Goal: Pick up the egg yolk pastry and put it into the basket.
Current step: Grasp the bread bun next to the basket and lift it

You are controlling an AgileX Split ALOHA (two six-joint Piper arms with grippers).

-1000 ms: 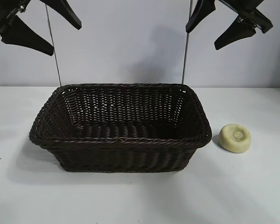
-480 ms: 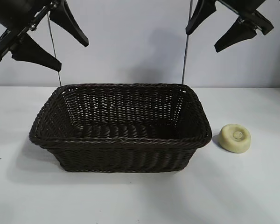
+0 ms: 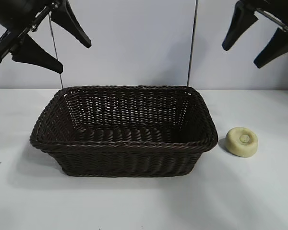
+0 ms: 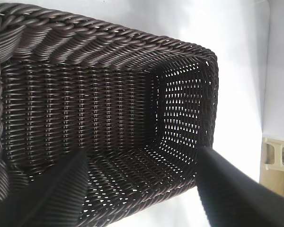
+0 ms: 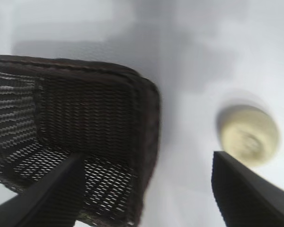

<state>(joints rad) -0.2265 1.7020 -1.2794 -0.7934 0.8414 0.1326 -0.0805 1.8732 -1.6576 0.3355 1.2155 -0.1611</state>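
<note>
Shifted toward the table's right edge since a second ago: right gripper (image 3: 260,34), fingers spread wide and empty, high above the pastry (image 3: 242,141). Lowered slightly into view at upper left: left gripper (image 3: 48,42), also wide and holding nothing, hanging above the basket's (image 3: 125,143) left end. Basket unmoved mid-table, nothing visible inside. Pastry unmoved on the bare table (image 3: 144,206) just right of the basket, near it without touching.
</note>
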